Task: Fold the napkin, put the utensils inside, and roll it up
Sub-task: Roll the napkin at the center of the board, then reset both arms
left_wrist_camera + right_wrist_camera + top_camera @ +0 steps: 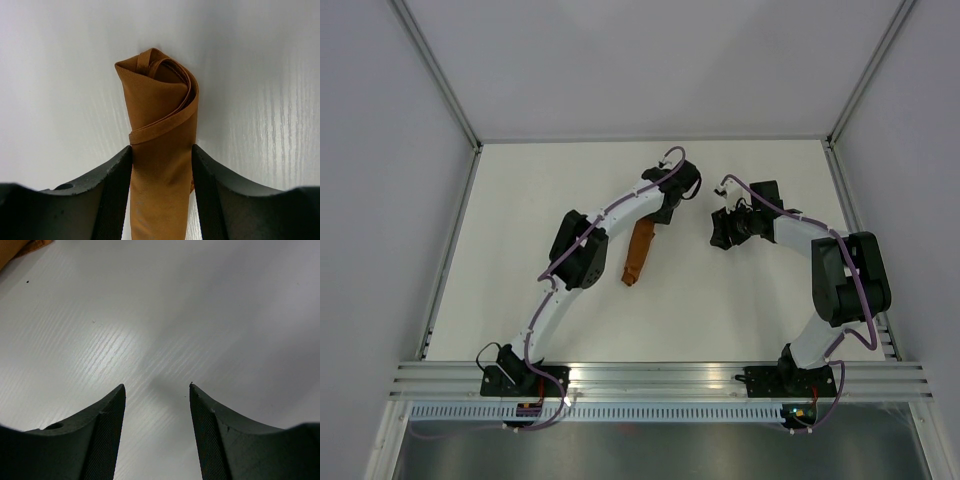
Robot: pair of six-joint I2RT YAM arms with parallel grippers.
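The napkin (160,115) was found rolled into a tube on the desk (260,100), so the task was judged nearly done; what lay inside could not be seen. The roll was flanked by the left pincer (162,150), and whether it was gripped could not be told. The right pincer (157,387) was held open, empty.

Both arms, the left arm (548,310) and the right arm (810,340), have white tubular links between bulky black joint housings. A thin purple cable (620,205) loops along each, tied on with small white clips. The black bases (515,380) carry what may be tiny coloured lights. The fingers (112,200) are matte dark grey and curved, with finely ribbed inner faces; one has a round hole (54,426).
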